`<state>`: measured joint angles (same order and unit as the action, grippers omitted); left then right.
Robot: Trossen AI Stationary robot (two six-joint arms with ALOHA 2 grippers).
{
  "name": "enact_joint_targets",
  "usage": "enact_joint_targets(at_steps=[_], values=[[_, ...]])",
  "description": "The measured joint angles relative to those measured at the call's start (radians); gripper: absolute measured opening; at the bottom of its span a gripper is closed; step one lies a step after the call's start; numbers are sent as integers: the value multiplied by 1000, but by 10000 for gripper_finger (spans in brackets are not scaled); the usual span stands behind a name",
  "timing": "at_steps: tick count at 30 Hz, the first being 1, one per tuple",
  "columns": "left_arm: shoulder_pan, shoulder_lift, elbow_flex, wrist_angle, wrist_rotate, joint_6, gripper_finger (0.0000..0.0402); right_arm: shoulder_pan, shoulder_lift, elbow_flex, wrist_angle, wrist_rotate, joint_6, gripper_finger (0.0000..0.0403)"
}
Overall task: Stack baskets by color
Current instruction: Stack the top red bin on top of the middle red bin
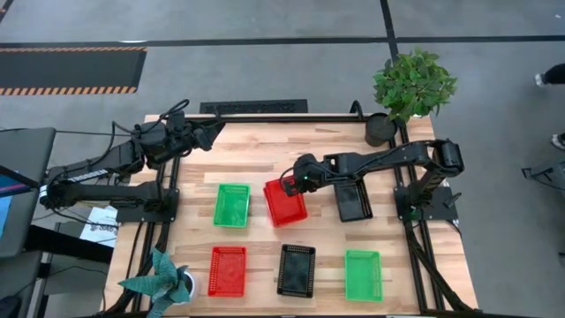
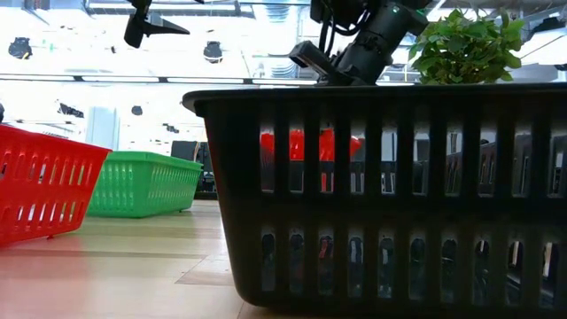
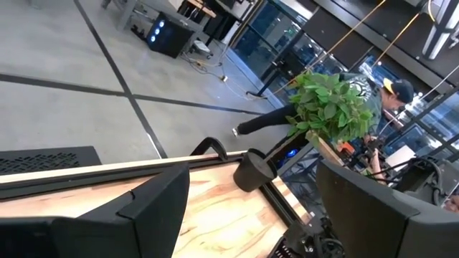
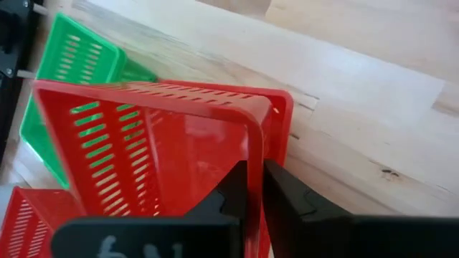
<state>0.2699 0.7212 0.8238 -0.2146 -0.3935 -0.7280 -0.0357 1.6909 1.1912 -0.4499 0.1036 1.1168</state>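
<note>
My right gripper reaches to the table's middle and is shut on a red basket, which lies slightly askew inside a second red basket. A green basket sits to their left, and a black basket sits to their right under my right arm. Along the near edge stand a red basket, a black basket and a green basket. My left gripper hangs open above the table's far left, holding nothing. My right gripper pinches the upper red basket's right wall at its rim, next to a corner, one finger inside the basket and one outside. The fingers come slanting down from the table's right and far side. The basket rests in the lower red one.
A round black pot with a leafy plant stands at the far right corner, and a small plant at the near left corner. In the low view the near black basket blocks most of the table.
</note>
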Motion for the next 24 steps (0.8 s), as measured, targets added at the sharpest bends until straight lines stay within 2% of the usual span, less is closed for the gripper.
enact_joint_targets(at_steps=[9, 12, 17, 24], values=[[0, 0, 0, -1, -3, 1, 290, 1, 0, 0, 5, -6, -55, 77], [0, 0, 0, -3, -9, 1, 290, 1, 0, 0, 10, -16, -68, 63], [0, 0, 0, -4, -11, 1, 290, -6, -1, 0, 16, -36, -76, 13], [0, 0, 0, -5, -11, 0, 290, -22, -11, 1, 18, -101, -104, 16]])
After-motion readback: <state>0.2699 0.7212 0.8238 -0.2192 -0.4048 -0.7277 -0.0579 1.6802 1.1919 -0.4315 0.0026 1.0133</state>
